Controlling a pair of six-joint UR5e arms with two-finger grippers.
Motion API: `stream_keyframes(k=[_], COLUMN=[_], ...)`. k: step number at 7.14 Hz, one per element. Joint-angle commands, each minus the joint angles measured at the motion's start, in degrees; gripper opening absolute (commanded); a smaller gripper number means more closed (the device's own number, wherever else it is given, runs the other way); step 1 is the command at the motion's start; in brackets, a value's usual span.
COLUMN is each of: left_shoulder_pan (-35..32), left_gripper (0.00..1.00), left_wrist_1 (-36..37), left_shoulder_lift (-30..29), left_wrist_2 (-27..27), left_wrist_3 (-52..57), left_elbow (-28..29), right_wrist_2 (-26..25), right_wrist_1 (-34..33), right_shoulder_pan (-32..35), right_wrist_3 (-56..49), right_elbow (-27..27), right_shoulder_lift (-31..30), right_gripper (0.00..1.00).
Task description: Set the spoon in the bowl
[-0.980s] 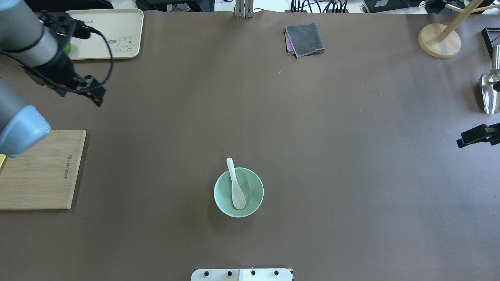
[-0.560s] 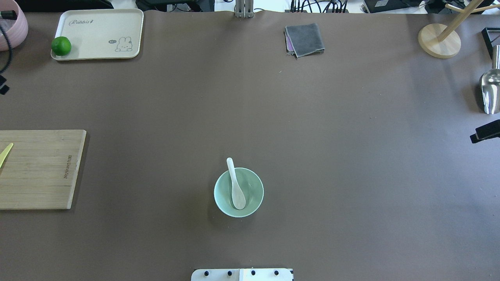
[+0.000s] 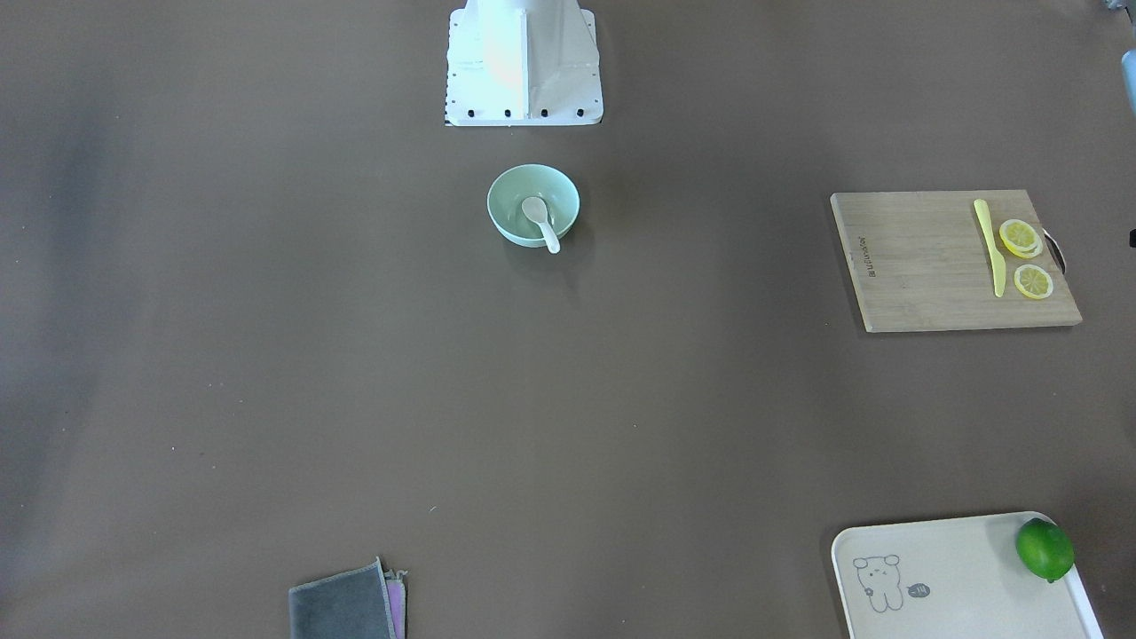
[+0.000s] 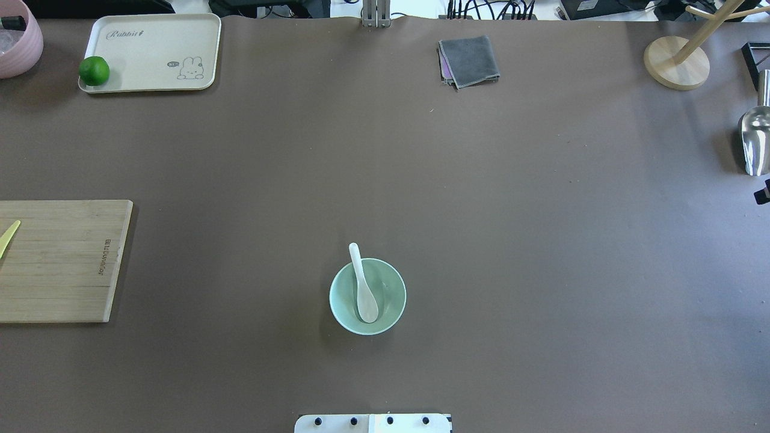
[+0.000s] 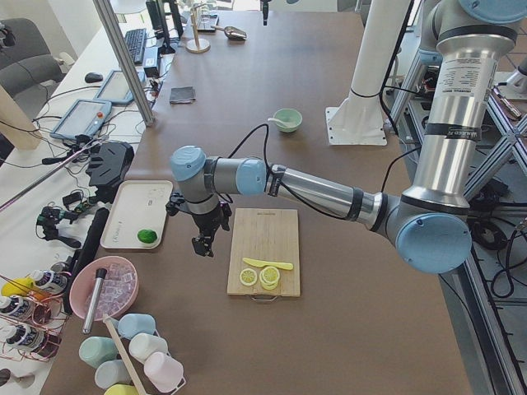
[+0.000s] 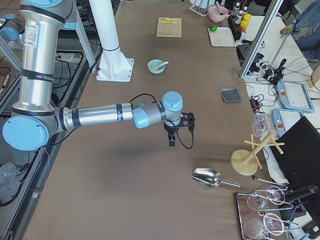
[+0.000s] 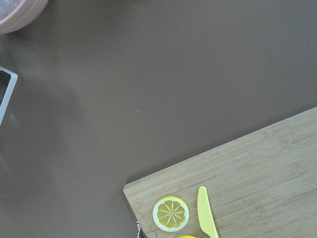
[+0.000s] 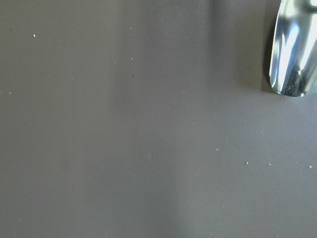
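The white spoon [image 4: 363, 282] lies in the mint-green bowl [image 4: 390, 296], scoop down inside and handle over the far rim. Both stand near the robot's base and also show in the front view, the spoon [image 3: 540, 220] in the bowl [image 3: 509, 201]. My left gripper [image 5: 202, 244] hangs over the table between the tray and the cutting board, far from the bowl; I cannot tell whether it is open. My right gripper [image 6: 171, 142] hangs over bare table near the metal scoop, only a sliver of it at the overhead view's right edge; I cannot tell its state.
A wooden cutting board [image 4: 60, 261] with a yellow knife [image 3: 991, 247] and lemon slices lies at the left. A tray [image 4: 156, 54] with a lime [image 4: 94, 70], a grey cloth [image 4: 469, 61], a metal scoop [image 4: 755, 141] and a wooden stand [image 4: 676, 62] line the far and right edges.
The left arm has drawn back out of the overhead view to the left. The right gripper has slid right to the view's edge. Spoon and bowl have not moved.
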Motion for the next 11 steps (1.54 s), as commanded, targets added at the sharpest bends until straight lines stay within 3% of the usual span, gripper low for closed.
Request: stream_keyframes(k=[1, 9, 11], left_shoulder_pan=[-1.7, -1.7, -2.0], left_gripper=[0.98, 0.98, 0.98], left_wrist_1=[-0.8, -1.3, -6.6], left_shoulder_lift=[1.3, 1.3, 2.9], left_wrist_2=[-0.1, -0.4, -0.3], left_wrist_3=[-1.2, -2.0, -2.3], left_elbow=[1.0, 0.9, 1.8], right_wrist_2=[0.0, 0.1, 0.1], right_wrist_1=[-1.3, -4.2, -4.2], right_shoulder_pan=[1.0, 3.2, 3.2], right_wrist_3=[-0.2, -6.0, -6.1], right_elbow=[0.2, -1.1, -1.2], right_shoulder_lift=[0.5, 0.5, 0.6], right_gripper=[1.0, 1.0, 1.0])
